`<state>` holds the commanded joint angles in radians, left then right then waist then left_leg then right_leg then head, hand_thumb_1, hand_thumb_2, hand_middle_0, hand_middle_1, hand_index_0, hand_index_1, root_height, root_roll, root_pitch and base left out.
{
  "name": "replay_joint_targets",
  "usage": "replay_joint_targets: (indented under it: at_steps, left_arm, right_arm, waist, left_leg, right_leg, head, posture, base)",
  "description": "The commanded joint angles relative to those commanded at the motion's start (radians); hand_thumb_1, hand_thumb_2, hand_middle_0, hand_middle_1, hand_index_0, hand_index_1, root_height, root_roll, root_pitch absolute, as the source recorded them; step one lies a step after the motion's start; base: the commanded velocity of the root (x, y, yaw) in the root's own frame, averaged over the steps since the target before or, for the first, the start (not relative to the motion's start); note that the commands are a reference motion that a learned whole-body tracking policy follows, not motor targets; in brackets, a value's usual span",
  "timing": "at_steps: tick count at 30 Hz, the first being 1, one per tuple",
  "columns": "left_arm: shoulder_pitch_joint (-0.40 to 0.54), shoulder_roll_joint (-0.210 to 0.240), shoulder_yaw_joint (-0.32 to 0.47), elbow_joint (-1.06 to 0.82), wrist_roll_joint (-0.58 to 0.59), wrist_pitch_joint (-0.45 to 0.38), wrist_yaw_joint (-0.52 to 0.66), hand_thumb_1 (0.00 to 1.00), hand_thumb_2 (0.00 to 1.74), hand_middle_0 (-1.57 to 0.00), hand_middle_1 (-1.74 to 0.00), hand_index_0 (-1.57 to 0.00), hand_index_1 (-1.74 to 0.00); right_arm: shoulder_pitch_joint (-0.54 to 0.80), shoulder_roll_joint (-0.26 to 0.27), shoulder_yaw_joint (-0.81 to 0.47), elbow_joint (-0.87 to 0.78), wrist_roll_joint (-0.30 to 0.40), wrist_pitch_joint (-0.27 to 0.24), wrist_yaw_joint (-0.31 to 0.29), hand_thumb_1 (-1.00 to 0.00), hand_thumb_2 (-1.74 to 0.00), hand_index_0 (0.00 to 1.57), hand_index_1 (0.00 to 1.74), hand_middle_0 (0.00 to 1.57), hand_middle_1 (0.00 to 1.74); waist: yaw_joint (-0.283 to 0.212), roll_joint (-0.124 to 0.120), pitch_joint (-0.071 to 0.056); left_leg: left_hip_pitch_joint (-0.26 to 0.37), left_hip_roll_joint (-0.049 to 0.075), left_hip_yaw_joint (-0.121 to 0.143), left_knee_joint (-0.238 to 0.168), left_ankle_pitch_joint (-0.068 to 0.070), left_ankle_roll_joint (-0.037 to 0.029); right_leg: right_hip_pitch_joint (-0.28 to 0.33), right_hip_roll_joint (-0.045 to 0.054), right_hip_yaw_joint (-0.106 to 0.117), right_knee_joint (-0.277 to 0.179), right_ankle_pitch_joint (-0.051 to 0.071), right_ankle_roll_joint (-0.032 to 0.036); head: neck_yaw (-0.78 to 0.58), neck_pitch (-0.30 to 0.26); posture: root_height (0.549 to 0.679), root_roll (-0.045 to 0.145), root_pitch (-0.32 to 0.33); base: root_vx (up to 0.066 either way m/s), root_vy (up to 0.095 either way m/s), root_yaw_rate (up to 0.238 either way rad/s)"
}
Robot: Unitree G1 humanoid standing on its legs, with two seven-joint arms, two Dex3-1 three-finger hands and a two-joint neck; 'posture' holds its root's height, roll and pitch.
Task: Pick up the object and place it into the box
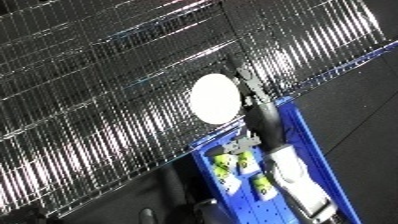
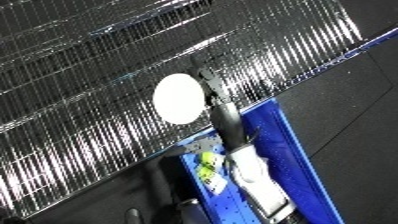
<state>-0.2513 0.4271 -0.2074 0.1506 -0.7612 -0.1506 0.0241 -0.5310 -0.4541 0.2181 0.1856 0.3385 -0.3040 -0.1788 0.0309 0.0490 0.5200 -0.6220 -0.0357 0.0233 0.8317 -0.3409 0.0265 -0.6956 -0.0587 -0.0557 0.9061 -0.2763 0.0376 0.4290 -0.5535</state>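
Right hand lifts a flat white round disc from the wire shelving, above the blue plastic bin.

To the hand's left and above it runs the shiny wire-mesh shelving [image 1: 98, 115]. The flat white round disc [image 1: 214, 98] stands against that mesh, just left of the black right hand [image 1: 251, 95], whose fingers pinch its right rim. Below the hand lies the blue plastic bin [image 1: 313, 150], already holding yellow-green packets [image 1: 226, 164]. The step looks like carrying; the next move calls for lowering the disc past the bin's near rim. Room is tight leftward against the mesh, freer rightward over dark floor [image 1: 364, 115]. The left hand does not show.
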Motion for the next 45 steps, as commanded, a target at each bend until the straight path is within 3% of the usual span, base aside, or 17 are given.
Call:
replay_joint_targets:
  at_steps: [2, 7, 20, 33, 45]
  left_arm:
    - [-0.005, 0.0, -0.002, 0.002, -0.001, 0.002, 0.002, 1.0, 1.74, -1.57, -1.74, -1.57, -1.74]
    - [-0.009, 0.001, -0.004, 0.006, -0.007, 0.005, 0.002, 1.0, 1.74, -1.57, -1.74, -1.57, -1.74]
    - [-0.007, 0.001, -0.009, 0.005, -0.011, -0.009, 0.002, 1.0, 1.74, -1.57, -1.74, -1.57, -1.74]
    - [0.026, 0.001, 0.014, -0.009, -0.006, -0.027, -0.01, 1.0, 1.74, -1.57, -1.74, -1.57, -1.74]
    - [0.096, 0.006, 0.078, -0.041, 0.009, -0.045, -0.043, 1.0, 1.74, -1.57, -1.74, -1.57, -1.74]
  right_arm:
    - [-0.014, 0.0, 0.005, 0.01, 0.001, 0.0, 0.002, 0.0, 0.0, 0.0, 0.0, 0.0, 0.0]
    - [-0.038, -0.005, 0.01, 0.024, 0.01, -0.004, 0.007, -0.25, -0.44, 0.39, 0.44, 0.39, 0.44]
    - [-0.04, -0.013, 0.003, 0.019, 0.013, -0.009, -0.001, -0.9, -1.57, 1.41, 1.57, 1.41, 1.57]
    - [0.011, -0.005, -0.033, -0.084, -0.034, -0.018, -0.037, -0.9, -1.57, 1.41, 1.57, 1.41, 1.57]
    - [0.216, -0.025, -0.148, -0.293, -0.034, -0.098, -0.061, -0.9, -1.57, 1.41, 1.57, 1.41, 1.57]
  waist:
    - [0.002, 0.002, 0.0]
    - [0.005, 0.004, 0.0]
    - [0.002, 0.004, 0.0]
    - [-0.014, -0.004, 0.0]
    - [-0.071, -0.02, 0.0]
  left_leg:
    - [-0.004, 0.0, 0.001, 0.004, -0.001, 0.0002]
    - [-0.013, -0.002, 0.001, 0.015, -0.004, 0.0005]
    - [-0.016, -0.001, 0.003, 0.01, -0.005, 0.002]
    - [0.017, 0.002, 0.004, -0.013, -0.007, 0.0046]
    - [0.074, 0.021, 0.03, -0.025, -0.029, 0.0116]
  right_leg:
    - [-0.004, -0.0009, -0.001, 0.004, -0.001, -0.0008]
    - [-0.014, -0.0014, -0.002, 0.014, -0.003, -0.0033]
    - [-0.021, 0.0032, 0.002, 0.01, -0.001, -0.0024]
    - [0.009, 0.0103, 0.009, -0.018, 0.003, -0.001]
    - [0.065, 0.0284, 0.042, -0.052, 0.003, 0.0059]
  head:
    - [0.005, 0.003]
    - [0.012, -0.005]
    - [0.013, 0.019]
    - [0.035, 0.05]
    - [0.072, 0.093]
  posture:
    - [0.616, 0.05, 0.118]
    - [0.614, 0.05, 0.12]
    - [0.615, 0.049, 0.128]
    - [0.619, 0.047, 0.121]
    - [0.626, 0.049, 0.101]
  base:
    - [-0.002, 0.011, 0.024]
    - [0.004, 0.015, 0.02]
    - [-0.011, 0.007, 0.002]
    - [-0.021, -0.007, -0.04]
    - [-0.033, -0.005, -0.165]
